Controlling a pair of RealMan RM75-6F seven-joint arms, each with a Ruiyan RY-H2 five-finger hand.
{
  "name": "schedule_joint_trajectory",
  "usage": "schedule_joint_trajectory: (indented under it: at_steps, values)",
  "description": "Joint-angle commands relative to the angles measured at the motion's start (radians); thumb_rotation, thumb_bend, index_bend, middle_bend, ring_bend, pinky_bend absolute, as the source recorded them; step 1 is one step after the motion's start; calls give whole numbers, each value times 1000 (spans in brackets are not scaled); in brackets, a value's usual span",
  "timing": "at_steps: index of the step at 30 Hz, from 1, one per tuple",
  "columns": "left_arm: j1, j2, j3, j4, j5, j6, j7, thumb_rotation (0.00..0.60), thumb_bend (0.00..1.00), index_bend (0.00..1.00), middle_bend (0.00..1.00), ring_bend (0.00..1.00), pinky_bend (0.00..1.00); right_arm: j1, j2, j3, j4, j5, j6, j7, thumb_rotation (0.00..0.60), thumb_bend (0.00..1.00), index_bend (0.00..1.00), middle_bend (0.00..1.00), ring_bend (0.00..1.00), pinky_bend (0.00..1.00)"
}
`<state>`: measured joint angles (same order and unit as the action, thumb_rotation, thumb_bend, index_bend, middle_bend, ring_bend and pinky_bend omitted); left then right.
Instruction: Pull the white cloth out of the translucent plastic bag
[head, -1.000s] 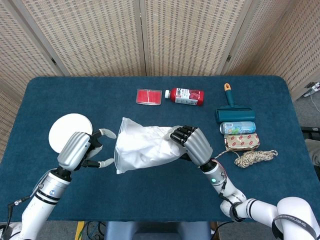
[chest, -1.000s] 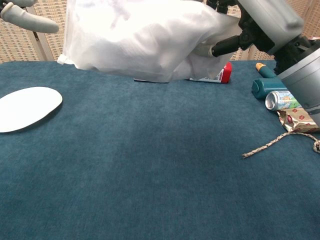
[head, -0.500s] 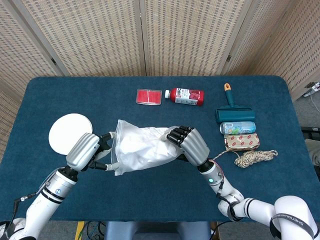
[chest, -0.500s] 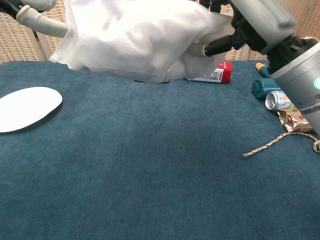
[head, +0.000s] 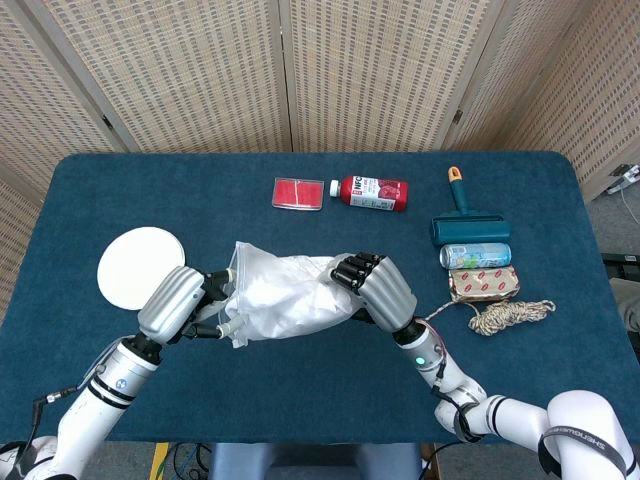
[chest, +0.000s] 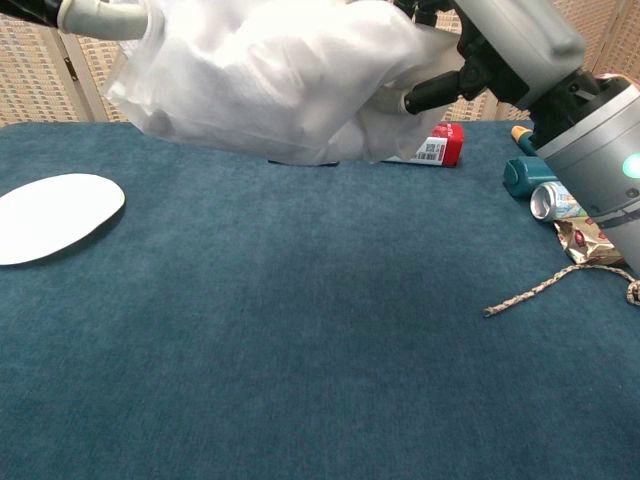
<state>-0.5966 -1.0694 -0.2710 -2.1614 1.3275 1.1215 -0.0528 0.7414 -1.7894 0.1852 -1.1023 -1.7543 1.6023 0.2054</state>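
Note:
The translucent plastic bag (head: 285, 300) hangs above the table between my two hands, with the white cloth (head: 275, 290) bunched inside it. My right hand (head: 378, 290) grips the bag's closed right end, its fingers curled over the plastic. My left hand (head: 185, 300) is at the bag's open left end. Its fingers (head: 218, 328) are spread and touch the rim of the mouth, and their tips are partly hidden by the plastic. In the chest view the bag (chest: 270, 80) fills the top, with my right hand (chest: 510, 50) on its right end and a left finger (chest: 100, 15) on its upper left corner.
A white round plate (head: 140, 265) lies left of my left hand. At the back are a red card (head: 298, 193) and a red bottle (head: 375, 192). To the right sit a lint roller (head: 468, 225), a can (head: 476, 256), a snack packet (head: 484, 284) and a coil of rope (head: 510, 315).
My left hand has moved right from beside the plate to the bag's mouth, and its fingers now touch the rim. The bag's left end has bunched up. My right hand keeps its grip.

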Motion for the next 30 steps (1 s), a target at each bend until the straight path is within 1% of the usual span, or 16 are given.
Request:
schedule_joint_trajectory:
  at_steps: [1, 4, 6, 11, 18, 21, 30]
  values:
    - [-2, -2, 0, -1, -4, 0, -3, 600, 460, 536, 1000, 912, 1000, 0, 0, -1, 1, 1, -1, 0, 600, 655, 602, 686, 633, 740]
    - [-4, -4, 2, -3, -6, 0, -6, 600, 525, 545, 1000, 912, 1000, 1, 1, -2, 1, 3, -3, 0, 600, 655, 602, 686, 633, 740]
    - [-5, -4, 2, -6, -8, 0, -9, 600, 545, 552, 1000, 912, 1000, 1, 1, -3, 1, 4, -5, 0, 600, 655, 602, 686, 633, 740]
    - [-6, -4, 5, -11, -9, 0, -19, 600, 550, 590, 1000, 912, 1000, 3, 1, -4, 2, 6, -9, -2, 600, 655, 602, 686, 633, 740]
    - [-2, -4, 13, -6, -15, 2, -37, 600, 550, 699, 1000, 912, 1000, 2, 1, -6, 7, 11, -14, -2, 600, 655, 602, 686, 633, 740]
    - [2, -6, 14, -1, -23, 11, -34, 600, 550, 728, 1000, 912, 1000, -1, 4, -9, 8, 15, -19, -4, 600, 654, 602, 686, 633, 740]
    - [21, -3, 19, 22, -45, 34, -43, 600, 564, 753, 1000, 912, 1000, -17, 19, -20, 18, 30, -30, -2, 600, 635, 602, 683, 633, 740]
